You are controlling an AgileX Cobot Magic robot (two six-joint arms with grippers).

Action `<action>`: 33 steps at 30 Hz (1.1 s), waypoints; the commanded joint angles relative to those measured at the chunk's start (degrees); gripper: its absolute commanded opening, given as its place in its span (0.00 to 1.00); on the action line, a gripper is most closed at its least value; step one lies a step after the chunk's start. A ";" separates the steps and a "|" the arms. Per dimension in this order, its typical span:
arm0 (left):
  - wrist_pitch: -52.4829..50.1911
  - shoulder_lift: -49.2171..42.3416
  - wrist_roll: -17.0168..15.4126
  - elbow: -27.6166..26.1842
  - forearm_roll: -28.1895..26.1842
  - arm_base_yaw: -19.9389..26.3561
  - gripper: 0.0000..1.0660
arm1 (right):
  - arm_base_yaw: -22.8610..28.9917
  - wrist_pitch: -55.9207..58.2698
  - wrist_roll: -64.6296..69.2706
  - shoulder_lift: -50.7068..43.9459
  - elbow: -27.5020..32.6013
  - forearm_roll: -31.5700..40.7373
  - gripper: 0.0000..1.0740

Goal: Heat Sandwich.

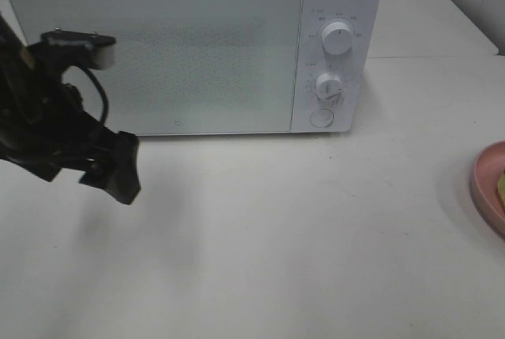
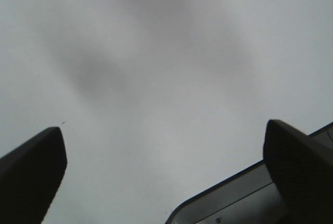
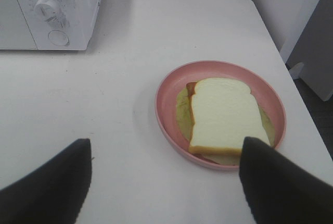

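- Sandwich [image 3: 225,115], square white-bread slices w/ tan crust, greenish leaf and a reddish edge peeking out underneath, lies flat in the round pink plastic-looking plate [image 3: 169,86]. Plate sits on the white tabletop [image 3: 130,26], off to the right of the white microwave oven [image 1: 197,47], well apart from it; in the high view only the plate's rim shows at the right edge.
- Handling, my guess: light, soft, squashy. Layers prob. loose, so a pinch on the bread could crush it or slide the top slice off. Safer to take the plate by its raised rim and carry the lot level.
- Rim looks smooth, maybe slick; a tilted plate could let the sandwich slip.
- Right gripper [image 3: 166,182]: black jaws apart, nothing between them, above the table just short of the plate.
- Left gripper [image 2: 166,174]: jaws wide apart, empty, near the microwave's left front corner, over bare table.
- Microwave door shut; two round knobs and a round button on its right panel. Door needs opening before the plate goes in.
- Surface: plain white, smooth, slightly glossy, uncluttered, plenty of free space in front of the oven.
- Room: white tiled wall behind at the upper right; table edge close beyond the plate, floor below it, so not much margin on that side.
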 commanded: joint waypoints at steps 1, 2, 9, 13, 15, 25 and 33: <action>4.76 -3.32 0.00 0.06 -0.46 5.04 0.92 | -0.46 -0.63 -0.29 -1.55 0.06 -0.23 0.70; 6.88 -5.04 0.00 0.06 -0.46 8.14 0.92 | -0.46 -0.63 -0.29 -1.55 0.06 -0.23 0.70; 13.35 -10.60 0.17 0.06 0.40 17.82 0.92 | -0.46 -0.63 -0.29 -1.55 0.06 -0.23 0.70; 16.67 -13.92 0.17 0.06 0.80 23.84 0.92 | -0.46 -0.63 -0.29 -1.55 0.06 -0.23 0.70; 18.74 -16.90 0.17 0.17 0.92 27.96 0.92 | -0.46 -0.63 -0.29 -1.55 0.06 -0.23 0.70; 19.31 -29.28 0.17 8.42 2.41 32.83 0.92 | -0.46 -0.63 -0.29 -1.55 0.06 -0.23 0.70; 19.02 -45.15 0.17 17.30 3.67 32.83 0.92 | -0.46 -0.63 -0.29 -1.55 0.06 -0.23 0.70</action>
